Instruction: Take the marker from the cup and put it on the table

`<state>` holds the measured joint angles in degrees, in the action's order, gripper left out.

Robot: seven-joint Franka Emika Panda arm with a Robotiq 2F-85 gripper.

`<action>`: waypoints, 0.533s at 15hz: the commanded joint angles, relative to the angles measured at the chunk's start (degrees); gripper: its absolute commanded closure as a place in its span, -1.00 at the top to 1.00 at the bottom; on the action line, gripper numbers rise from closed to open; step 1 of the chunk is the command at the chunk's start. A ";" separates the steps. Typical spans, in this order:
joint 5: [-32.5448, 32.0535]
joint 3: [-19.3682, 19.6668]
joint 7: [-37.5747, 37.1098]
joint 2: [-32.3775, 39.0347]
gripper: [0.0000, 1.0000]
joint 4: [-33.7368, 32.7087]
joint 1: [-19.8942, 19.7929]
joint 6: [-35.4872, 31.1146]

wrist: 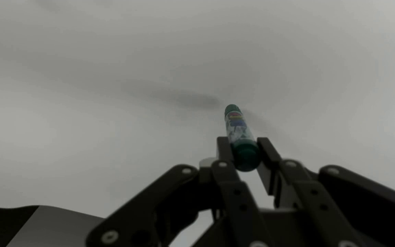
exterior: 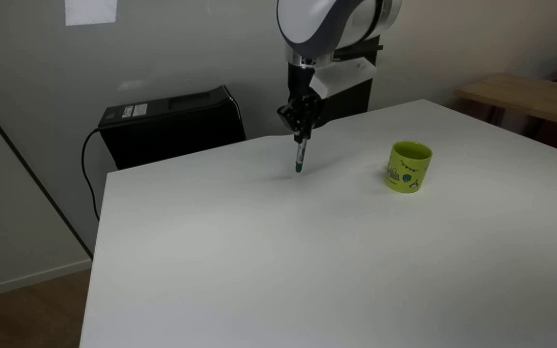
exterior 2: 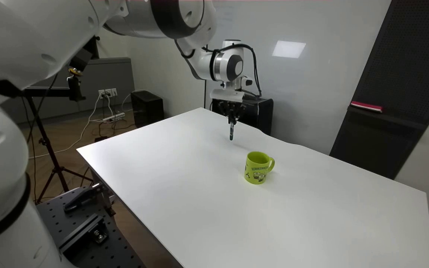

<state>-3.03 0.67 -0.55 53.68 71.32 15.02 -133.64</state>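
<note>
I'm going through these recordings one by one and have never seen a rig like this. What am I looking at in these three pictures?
The white jointed machine is a robot arm. It ends in a black gripper, a kind of mechanical pincer. Two pictures were taken from outside the robot, from different places; the third was taken from its wrist, looking past the gripper toward the white table. A yellow-green cup stands upright on that table. The gripper is closed on a marker with green ends, which hangs nearly upright. Its lower end seems to be just above the tabletop, apart from the cup.
</note>
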 commanded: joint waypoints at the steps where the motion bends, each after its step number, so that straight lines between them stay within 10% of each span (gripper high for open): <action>1: -1.43 -0.26 -3.30 -5.84 -0.88 11.66 -0.34 -4.65; 8: -3.10 0.69 -5.42 -10.62 -0.88 23.78 0.63 -10.87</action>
<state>-3.63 0.55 -2.26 47.01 87.05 14.89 -140.06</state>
